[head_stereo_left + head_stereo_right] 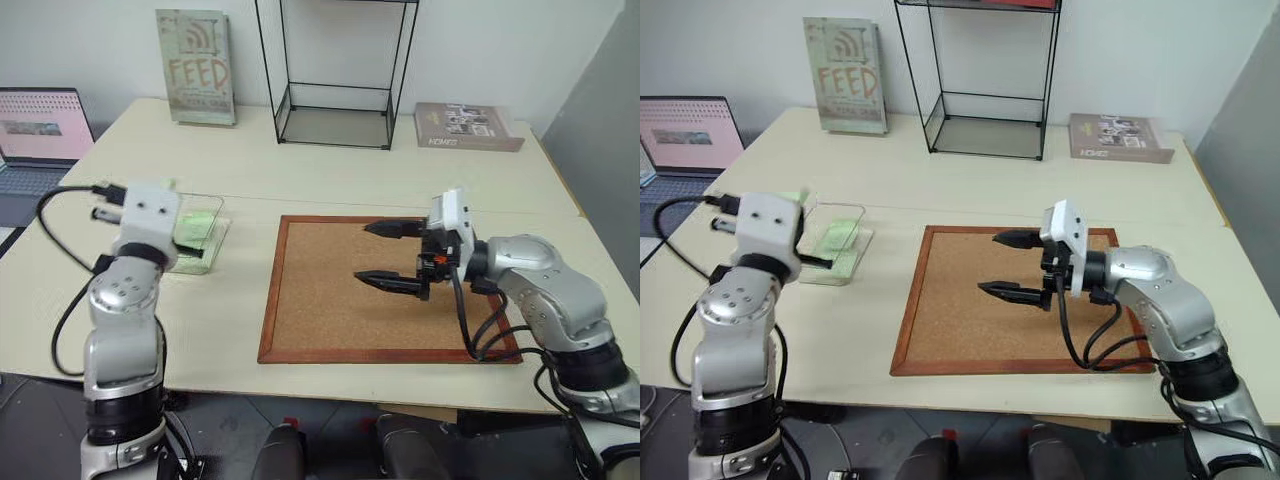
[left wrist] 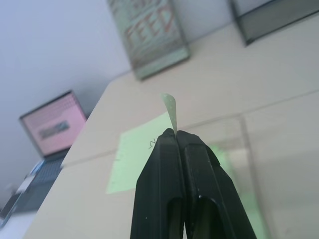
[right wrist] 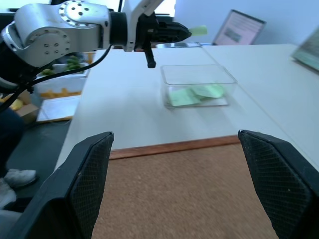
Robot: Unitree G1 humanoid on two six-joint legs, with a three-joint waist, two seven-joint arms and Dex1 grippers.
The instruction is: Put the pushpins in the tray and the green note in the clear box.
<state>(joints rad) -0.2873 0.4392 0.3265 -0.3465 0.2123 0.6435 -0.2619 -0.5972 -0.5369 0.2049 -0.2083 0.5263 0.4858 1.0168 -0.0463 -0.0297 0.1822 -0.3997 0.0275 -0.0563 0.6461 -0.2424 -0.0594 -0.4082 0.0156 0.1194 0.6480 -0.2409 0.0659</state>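
My left gripper point(image 2: 172, 134) is shut on the green note point(image 2: 169, 105), whose pale tip sticks out past the black fingers. It hangs level over the table's left side, just short of the clear box point(image 1: 205, 235). From the right wrist view the same gripper point(image 3: 185, 32) and held slip point(image 3: 198, 30) float above the box point(image 3: 199, 79), which holds pale green slips point(image 3: 192, 94). The held green slip point(image 2: 137, 159) also shows beside the fingers. My right gripper point(image 1: 363, 252) stands open above the cork board, pointing left, with nothing between its fingers. The pushpins and the tray are out of view.
A wood-framed cork board point(image 1: 330, 310) fills the table's middle. At the back stand a black wire-frame stand point(image 1: 335, 110), an upright book point(image 1: 197, 65) and a flat book point(image 1: 468, 127). A laptop point(image 1: 40, 130) sits at the far left.
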